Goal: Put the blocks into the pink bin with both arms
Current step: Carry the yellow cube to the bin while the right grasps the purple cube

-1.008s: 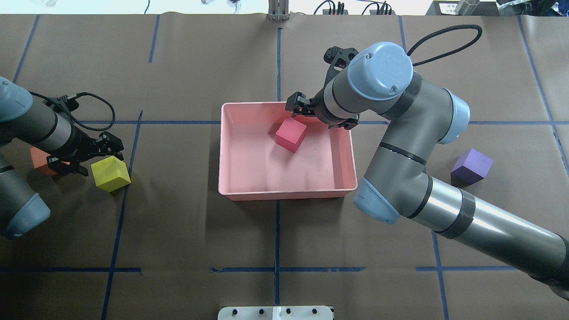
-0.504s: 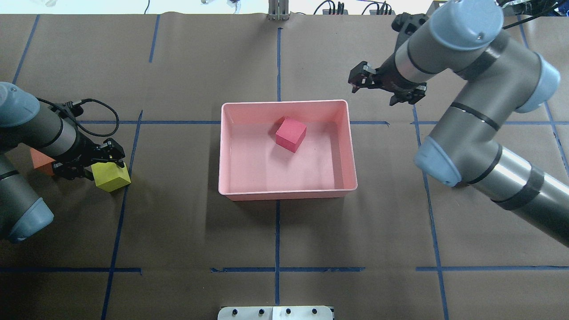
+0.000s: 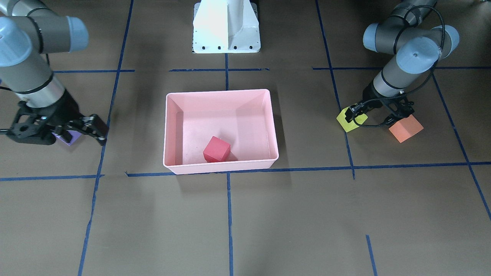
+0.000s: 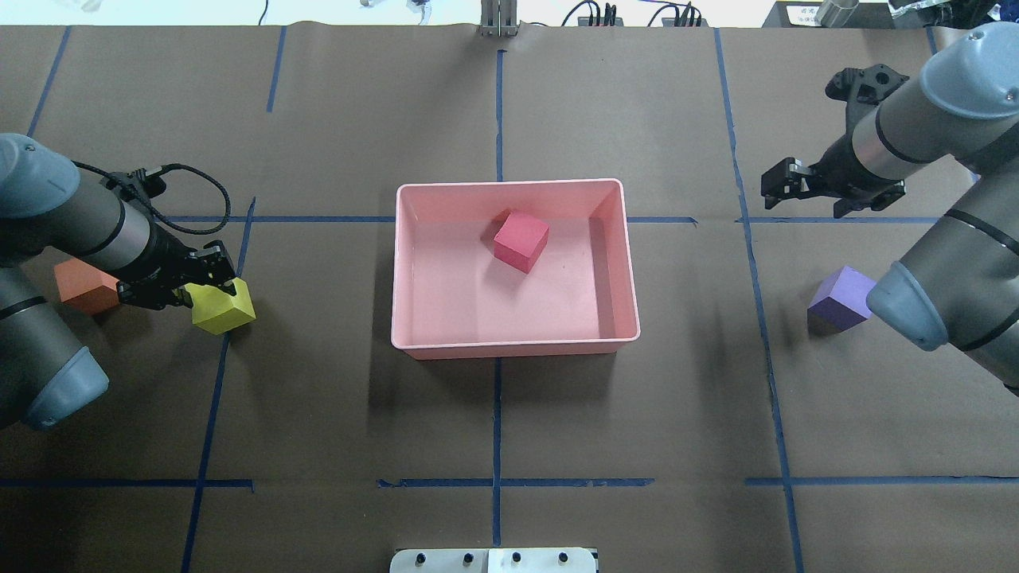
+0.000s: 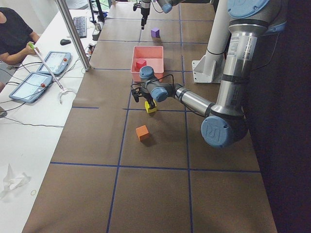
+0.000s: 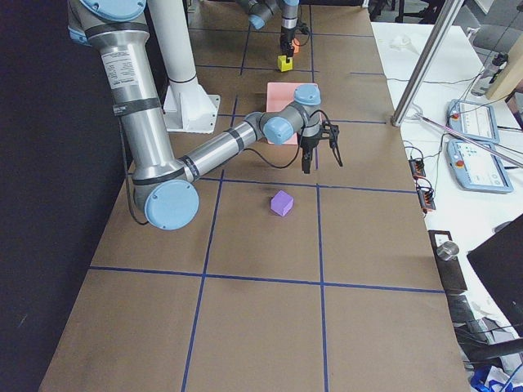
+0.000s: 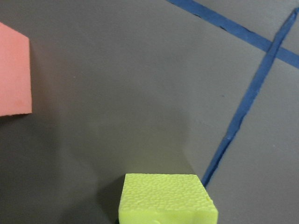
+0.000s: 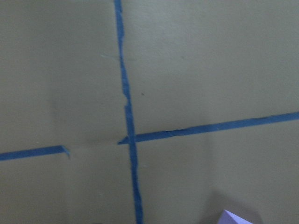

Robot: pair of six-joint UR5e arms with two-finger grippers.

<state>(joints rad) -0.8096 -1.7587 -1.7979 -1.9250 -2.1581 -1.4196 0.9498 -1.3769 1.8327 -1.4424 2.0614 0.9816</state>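
My left gripper (image 4: 203,288) is shut on the yellow-green block (image 4: 225,306), left of the pink bin (image 4: 509,348). The block fills the bottom of the left wrist view (image 7: 166,198). The orange block (image 4: 80,286) lies just behind that gripper on the table. The red block (image 4: 521,240) lies inside the bin, toward its far side. My right gripper (image 4: 784,187) is open and empty, above the table right of the bin. The purple block (image 4: 842,296) lies on the table nearer the robot than that gripper, partly behind the right arm.
Blue tape lines cross the brown table cover. The robot's white pedestal (image 3: 226,27) stands on the near side of the bin. An operator sits at a side bench with tablets (image 5: 48,63) beyond the table's far edge.
The right arm swung from over the bin out to the right, leaving the red block inside. The left gripper closed on the yellow-green block and shifted it slightly right.
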